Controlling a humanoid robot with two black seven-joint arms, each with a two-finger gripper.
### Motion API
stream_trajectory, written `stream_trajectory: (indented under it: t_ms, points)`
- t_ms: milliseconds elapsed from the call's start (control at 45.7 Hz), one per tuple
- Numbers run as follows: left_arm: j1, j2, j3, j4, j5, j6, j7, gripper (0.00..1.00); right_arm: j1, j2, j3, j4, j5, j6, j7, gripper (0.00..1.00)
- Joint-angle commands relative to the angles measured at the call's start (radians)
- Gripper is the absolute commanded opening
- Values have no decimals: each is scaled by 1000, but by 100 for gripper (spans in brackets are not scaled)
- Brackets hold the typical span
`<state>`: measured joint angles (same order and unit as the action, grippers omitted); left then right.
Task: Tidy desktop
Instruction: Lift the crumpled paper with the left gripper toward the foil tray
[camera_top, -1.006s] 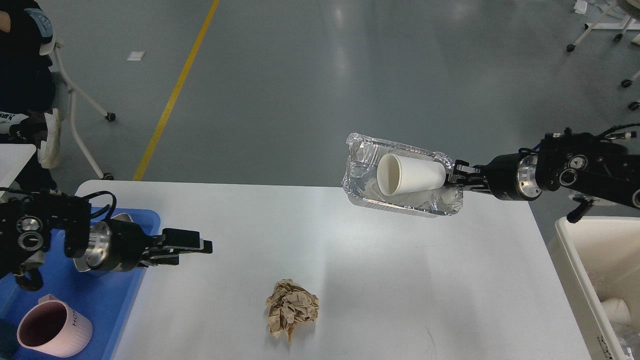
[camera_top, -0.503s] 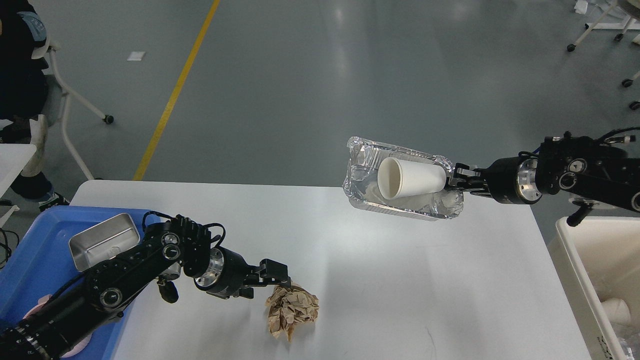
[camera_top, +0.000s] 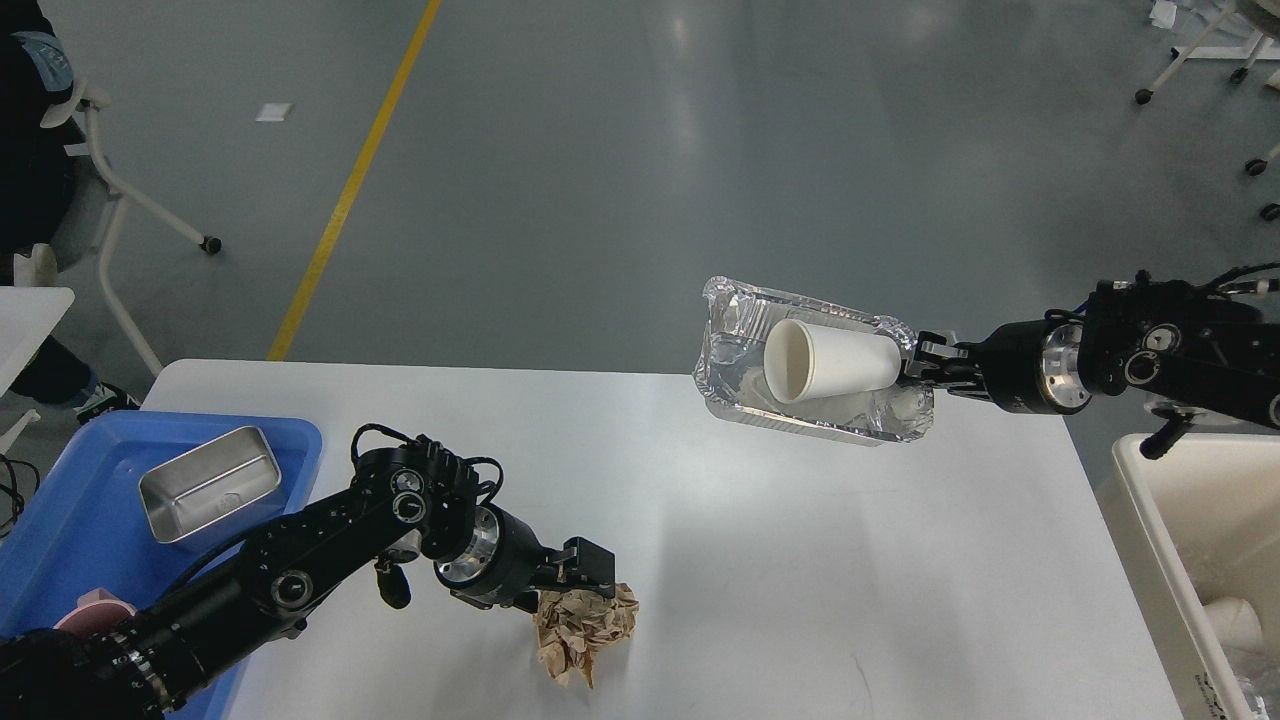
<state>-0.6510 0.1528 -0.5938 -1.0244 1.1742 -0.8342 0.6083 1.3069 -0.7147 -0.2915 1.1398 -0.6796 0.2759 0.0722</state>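
Note:
The white desktop fills the lower middle of the head view. A crumpled brown paper ball lies on it near the front. My left gripper is open, with its fingers at the ball's upper left edge and touching or almost touching it. My right gripper is shut on the right end of a silver foil tray and holds it in the air over the desktop's far edge. A white paper cup lies on its side in the tray, mouth to the left.
A blue plastic bin stands at the left with a metal tin and a pink mug, mostly hidden by my left arm. A cream-white bin stands at the right, beside the desktop, with a white cup inside.
My left arm swung from over the blue bin right and forward to the paper ball. My right gripper shifted the foil tray and cup slightly right and down.

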Motion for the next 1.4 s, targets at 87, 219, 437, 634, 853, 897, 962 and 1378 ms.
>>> stream_trajectory:
  t_ms: [87, 219, 437, 634, 853, 897, 962, 1378]
  points:
    - [-19, -29, 17, 21, 10, -5, 59, 24, -1, 0, 0, 0, 0, -1, 0, 0]
    - [-39, -33, 17, 21, 10, -5, 108, 0, -1, 0, 0, 0, 0, -1, 0, 0]
    - [-88, -13, 0, 10, 2, -16, 136, 0, -1, -2, 0, -2, 0, -1, 0, 0]
    - [-122, 134, -79, -34, -1, -31, 55, 0, -1, -5, -2, -5, 0, 2, 0, 0]
    - [-121, 402, -164, -75, 2, -45, -312, 0, 0, -11, -2, -3, 0, 6, 0, 0]
    - [-113, 453, -187, -75, 2, -45, -392, 0, 0, -11, -2, -3, 0, 6, 0, 0]
    - [-95, 537, -227, -80, -1, -46, -482, 0, 3, -12, -2, -3, 0, 8, 0, 0]
    - [76, 993, -576, -215, -117, -126, -650, 0, 8, -15, 0, -5, 0, 11, 0, 0]
